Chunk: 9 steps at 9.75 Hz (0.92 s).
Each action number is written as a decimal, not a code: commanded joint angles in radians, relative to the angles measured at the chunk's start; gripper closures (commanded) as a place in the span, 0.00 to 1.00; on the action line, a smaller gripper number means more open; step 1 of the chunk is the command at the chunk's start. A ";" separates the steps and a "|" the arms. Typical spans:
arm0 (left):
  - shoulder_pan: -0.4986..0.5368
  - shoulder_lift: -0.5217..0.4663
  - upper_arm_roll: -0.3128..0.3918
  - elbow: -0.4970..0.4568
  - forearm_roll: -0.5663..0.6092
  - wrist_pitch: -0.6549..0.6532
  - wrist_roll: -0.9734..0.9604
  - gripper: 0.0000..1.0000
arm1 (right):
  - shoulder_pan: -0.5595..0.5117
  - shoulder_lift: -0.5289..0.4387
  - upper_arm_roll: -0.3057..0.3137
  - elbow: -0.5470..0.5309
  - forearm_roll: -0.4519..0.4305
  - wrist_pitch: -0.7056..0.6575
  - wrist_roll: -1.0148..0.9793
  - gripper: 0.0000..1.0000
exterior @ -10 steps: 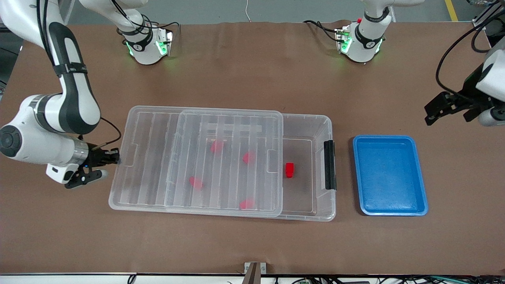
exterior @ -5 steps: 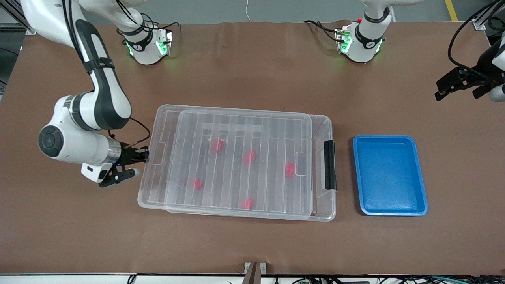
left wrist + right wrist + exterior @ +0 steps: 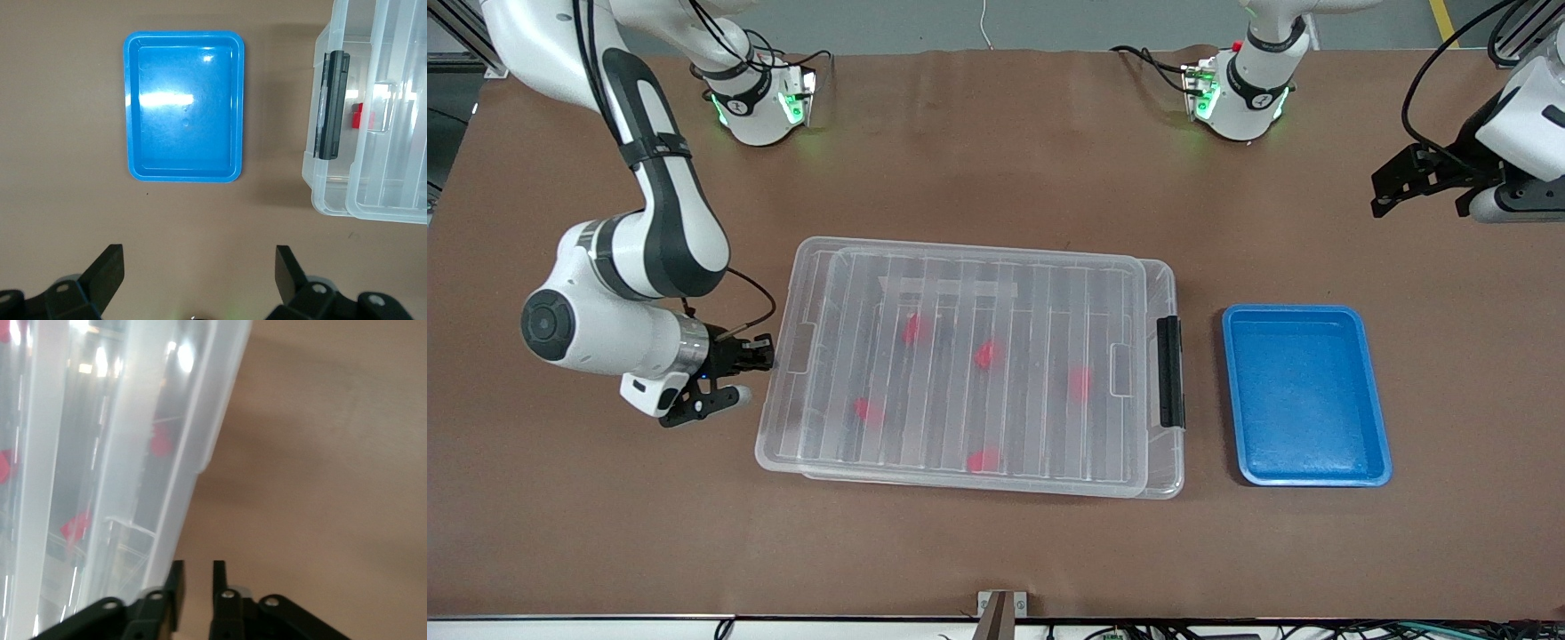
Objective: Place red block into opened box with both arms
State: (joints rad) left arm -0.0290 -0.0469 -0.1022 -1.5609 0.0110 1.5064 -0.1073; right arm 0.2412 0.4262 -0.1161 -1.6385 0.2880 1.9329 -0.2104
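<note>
The clear box (image 3: 1172,276) stands mid-table with its ribbed lid (image 3: 960,356) lying over nearly all of it. Several red blocks show blurred through the lid; the one closest to the black latch bar (image 3: 1169,372) is a red block (image 3: 1080,382), also visible in the left wrist view (image 3: 362,115). My right gripper (image 3: 767,354) sits at the lid's short edge toward the right arm's end. Its jaws (image 3: 198,568) stand slightly apart with nothing between them, the lid rim beside one finger. My left gripper (image 3: 1380,194) hangs open (image 3: 200,257) over bare table.
An empty blue tray (image 3: 1305,396) lies beside the box's latch end, toward the left arm's end of the table, and shows in the left wrist view (image 3: 185,107). Brown table surface surrounds both containers.
The lid slid along the box toward the latch end and now covers the red block that was exposed. My right gripper followed it and parted its jaws. The left gripper shifted slightly.
</note>
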 commanded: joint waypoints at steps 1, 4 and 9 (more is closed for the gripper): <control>0.012 0.013 0.001 -0.031 -0.005 -0.002 0.014 0.00 | -0.013 -0.152 -0.034 0.006 -0.152 -0.058 0.247 0.00; 0.018 0.019 0.010 -0.013 -0.003 -0.002 0.014 0.00 | -0.096 -0.361 -0.030 0.014 -0.265 -0.234 0.333 0.00; 0.017 0.061 0.010 0.042 0.000 -0.003 0.003 0.00 | -0.321 -0.468 0.069 0.082 -0.251 -0.465 0.158 0.00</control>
State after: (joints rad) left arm -0.0165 -0.0076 -0.0886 -1.5184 0.0111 1.5082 -0.1073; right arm -0.0523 -0.0405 -0.0852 -1.5430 0.0382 1.4688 -0.0490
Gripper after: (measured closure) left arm 0.000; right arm 0.000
